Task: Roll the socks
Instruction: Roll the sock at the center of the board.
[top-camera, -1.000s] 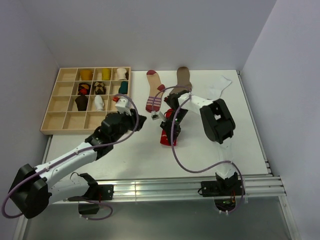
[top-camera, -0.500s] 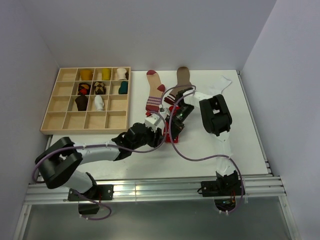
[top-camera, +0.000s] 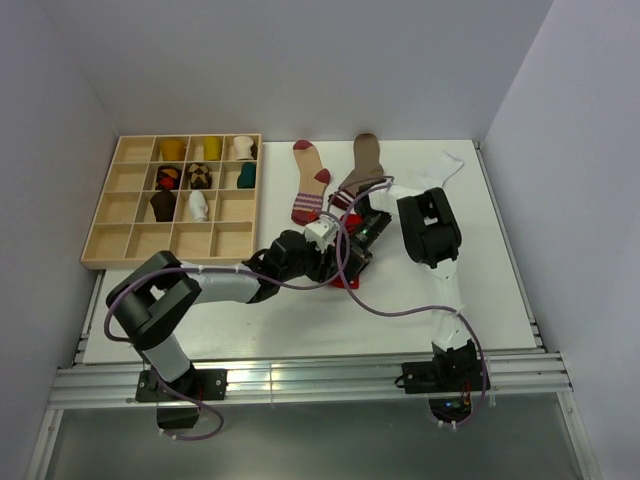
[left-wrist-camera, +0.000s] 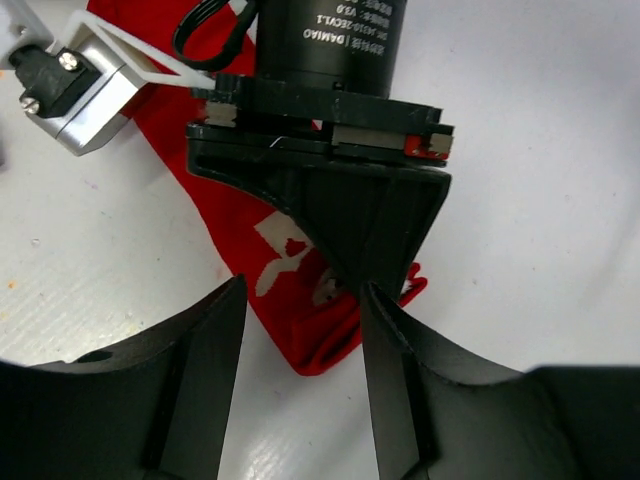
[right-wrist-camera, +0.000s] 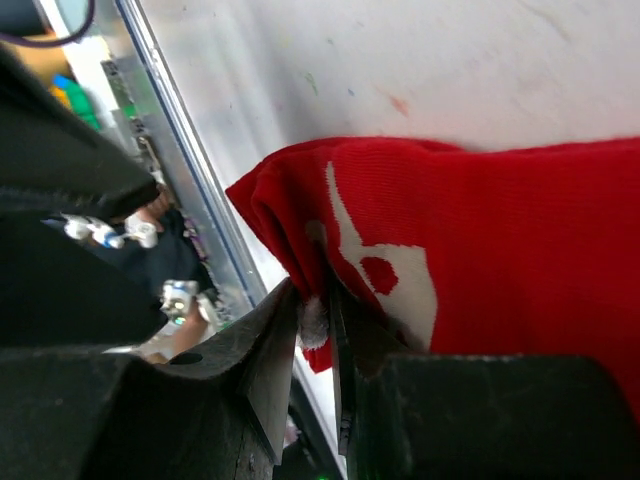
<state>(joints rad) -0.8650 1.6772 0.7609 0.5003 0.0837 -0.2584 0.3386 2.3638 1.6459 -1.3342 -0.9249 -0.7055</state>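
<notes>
The red sock with white marks lies at the table's middle, mostly hidden under both grippers. My right gripper is shut on its folded end. In the left wrist view the sock lies ahead of my open left gripper, whose fingers flank its folded tip without touching it; the right gripper presses on it from above. A brown sock with striped cuff, a tan sock with red toe and heel and a white sock lie flat at the back.
A wooden compartment tray at the back left holds several rolled socks. The arms' cables loop over the table near the grippers. Grey walls enclose the back and sides.
My left gripper has swung right from near the tray to the red sock, beside the right gripper. The right gripper has stayed on the sock, shifting slightly.
</notes>
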